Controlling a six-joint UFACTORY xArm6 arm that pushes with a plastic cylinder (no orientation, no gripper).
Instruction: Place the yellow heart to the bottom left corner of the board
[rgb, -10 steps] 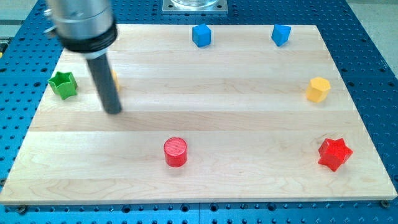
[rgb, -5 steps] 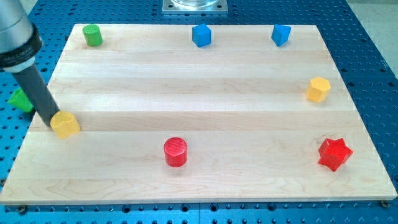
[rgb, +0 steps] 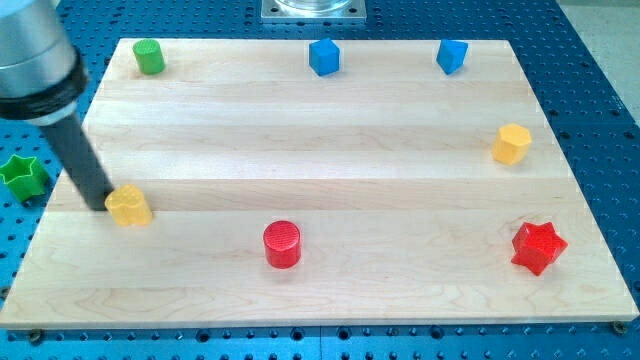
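The yellow heart (rgb: 130, 206) lies on the wooden board (rgb: 330, 180) near its left edge, a little below mid height. My tip (rgb: 97, 203) is at the heart's upper left side, touching it. The dark rod rises from there toward the view's top left. The board's bottom left corner (rgb: 20, 318) lies below and to the left of the heart.
A green star (rgb: 23, 176) sits off the board at the left. A green cylinder (rgb: 149, 57) is at top left. A blue cube and a blue triangular block lie near the top edge. A yellow hexagon (rgb: 511, 144), red star (rgb: 538, 247) and red cylinder (rgb: 282, 244) lie elsewhere.
My tip has pushed the yellow heart down and left, then slightly right. The green star has gone off the board to the left and now shows beside the rod.
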